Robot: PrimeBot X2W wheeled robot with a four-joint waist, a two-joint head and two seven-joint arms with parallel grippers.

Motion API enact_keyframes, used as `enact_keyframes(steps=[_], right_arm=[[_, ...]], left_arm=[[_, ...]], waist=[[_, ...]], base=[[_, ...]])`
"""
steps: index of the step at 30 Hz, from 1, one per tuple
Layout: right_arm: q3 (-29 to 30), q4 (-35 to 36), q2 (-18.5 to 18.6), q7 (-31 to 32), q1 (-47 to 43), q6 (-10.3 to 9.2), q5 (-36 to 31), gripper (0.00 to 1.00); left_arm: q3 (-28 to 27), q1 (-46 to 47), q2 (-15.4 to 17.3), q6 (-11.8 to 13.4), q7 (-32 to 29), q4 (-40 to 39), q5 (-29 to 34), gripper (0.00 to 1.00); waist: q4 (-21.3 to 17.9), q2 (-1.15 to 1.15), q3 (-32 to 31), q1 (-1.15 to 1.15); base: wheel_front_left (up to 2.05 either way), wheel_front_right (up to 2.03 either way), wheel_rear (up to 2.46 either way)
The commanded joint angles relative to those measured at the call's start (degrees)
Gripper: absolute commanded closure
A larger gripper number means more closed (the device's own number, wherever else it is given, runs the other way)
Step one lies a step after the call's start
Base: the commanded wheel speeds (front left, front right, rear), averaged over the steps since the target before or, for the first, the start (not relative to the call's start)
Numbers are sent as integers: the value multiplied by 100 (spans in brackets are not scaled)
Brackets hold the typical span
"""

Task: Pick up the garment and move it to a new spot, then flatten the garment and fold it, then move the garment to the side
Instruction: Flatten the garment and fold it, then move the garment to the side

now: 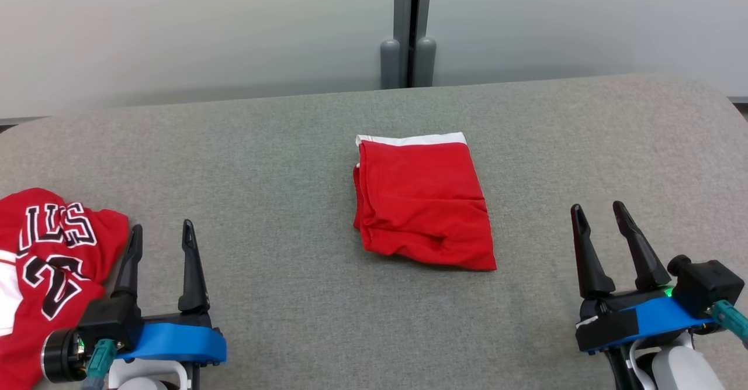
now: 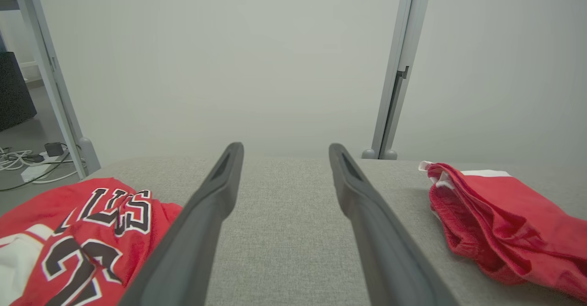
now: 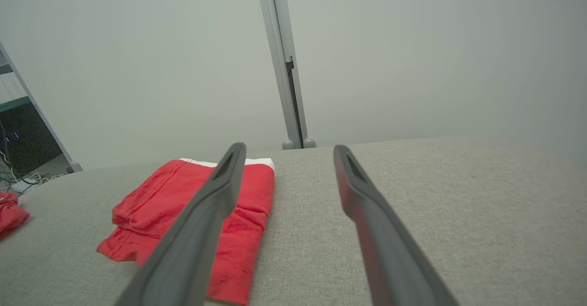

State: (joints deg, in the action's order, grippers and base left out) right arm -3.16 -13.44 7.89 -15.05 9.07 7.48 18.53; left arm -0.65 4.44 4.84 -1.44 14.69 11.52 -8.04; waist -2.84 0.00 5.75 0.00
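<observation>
Grey table [image 1: 292, 144], folded garment [image 1: 423, 203]; left pincer [image 1: 162, 226], right pincer [image 1: 598, 206] wide apart, seemingly empty.

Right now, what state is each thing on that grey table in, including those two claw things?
red garment: folded, lying at the middle of the table, not held.
jersey: crumpled, unfolded, near the table's left edge.
left gripper: open, empty, beside the jersey.
right gripper: open, empty, apart from the red garment.
</observation>
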Motion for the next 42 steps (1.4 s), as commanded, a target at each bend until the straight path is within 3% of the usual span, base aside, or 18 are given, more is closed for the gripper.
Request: enact_keyframes(steps=[1, 14, 42], right_arm=[[36, 90, -64, 6, -125, 3, -131, 0], [111, 517, -353, 389, -446, 3, -778, 0], [229, 514, -474, 627, -380, 3, -937, 0]], left_arm=[[36, -75, 23, 42, -46, -30, 41, 0], [141, -286, 76, 161, -356, -207, 55, 0], [204, -295, 198, 301, -455, -336, -63, 0]], waist=[[26, 0, -31, 0], [188, 0, -297, 0], [218, 0, -287, 0]], base=[[0, 0, 0], [0, 0, 0], [0, 0, 0]])
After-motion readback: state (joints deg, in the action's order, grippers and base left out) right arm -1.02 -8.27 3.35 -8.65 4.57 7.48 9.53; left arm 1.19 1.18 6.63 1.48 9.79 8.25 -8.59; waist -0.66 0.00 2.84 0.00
